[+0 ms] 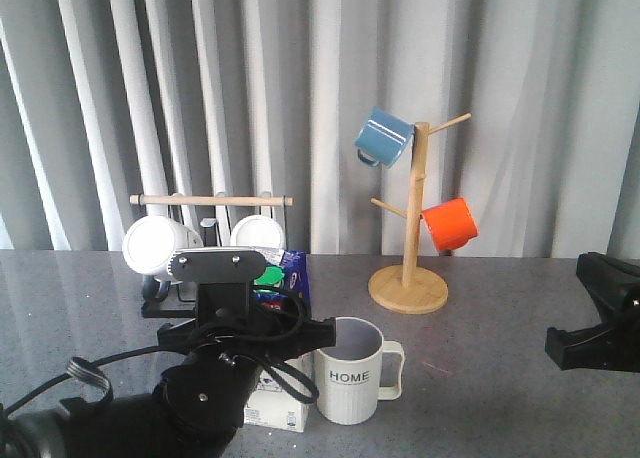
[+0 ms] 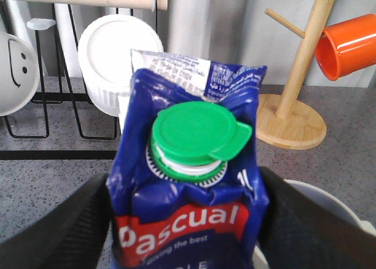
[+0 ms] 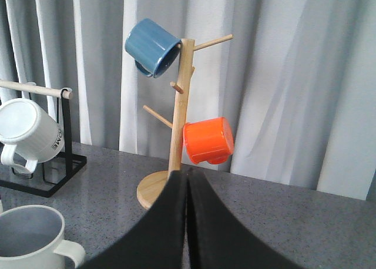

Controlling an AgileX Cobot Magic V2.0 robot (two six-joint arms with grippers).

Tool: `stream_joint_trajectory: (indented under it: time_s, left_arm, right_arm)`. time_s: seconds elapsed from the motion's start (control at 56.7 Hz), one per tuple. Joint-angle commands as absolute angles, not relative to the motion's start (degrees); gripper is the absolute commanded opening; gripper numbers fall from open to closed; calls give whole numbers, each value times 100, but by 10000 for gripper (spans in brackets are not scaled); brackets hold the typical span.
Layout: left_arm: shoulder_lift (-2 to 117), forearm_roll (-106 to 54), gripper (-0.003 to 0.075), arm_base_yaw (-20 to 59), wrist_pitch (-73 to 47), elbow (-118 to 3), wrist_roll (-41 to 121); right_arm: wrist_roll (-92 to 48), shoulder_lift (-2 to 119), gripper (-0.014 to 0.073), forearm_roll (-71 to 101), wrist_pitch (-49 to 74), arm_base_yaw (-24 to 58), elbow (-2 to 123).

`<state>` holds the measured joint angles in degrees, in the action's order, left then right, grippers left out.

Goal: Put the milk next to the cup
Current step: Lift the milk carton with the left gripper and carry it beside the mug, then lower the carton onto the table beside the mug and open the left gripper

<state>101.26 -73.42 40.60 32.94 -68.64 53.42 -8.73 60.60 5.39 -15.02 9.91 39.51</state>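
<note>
The milk (image 2: 188,181) carries "Pascual" in white on its red band, with a smaller line beneath that seems to read "Giving the best" (its first letters are cut off). Fine print on the carton's top fold is too small to read. The cup (image 1: 349,373) bears "HOME" in black. A white rack mug (image 3: 26,131) shows dark lettering, unreadable.

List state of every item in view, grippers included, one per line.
milk: upright on table, green cap closed, between left gripper fingers
cup: upright, empty, just right of milk
left gripper: partly open around milk
right gripper: shut, empty
blue mug: hanging on wooden tree
orange mug: hanging on wooden tree
white rack mugs: on their sides on black rack
</note>
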Motion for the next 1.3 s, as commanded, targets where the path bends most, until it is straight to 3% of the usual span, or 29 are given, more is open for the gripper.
stream_joint_trajectory:
  time_s: [0.0, 0.635, 0.776, 0.97, 1.287]
  left_arm:
    - [9848, -7151, 490, 4078, 3480, -7057, 5315]
    - [8970, -6586, 465, 4129, 3476, -7057, 5315]
    - [8523, -6320, 356, 4130, 3512, -7057, 5315]
    - [8000, -6069, -8, 4130, 3631, -7057, 5361]
    - [7692, -6019, -8, 4125, 3688, -7057, 5480]
  right_arm:
    - [-931, 5952, -8, 497, -1926, 970, 4112]
    - [-931, 5952, -8, 497, -1926, 970, 4112]
    - [-931, 5952, -8, 497, -1926, 970, 4112]
    - [-931, 5952, -8, 497, -1926, 970, 4112]
    - [-931, 5952, -8, 497, -1926, 970, 4112]
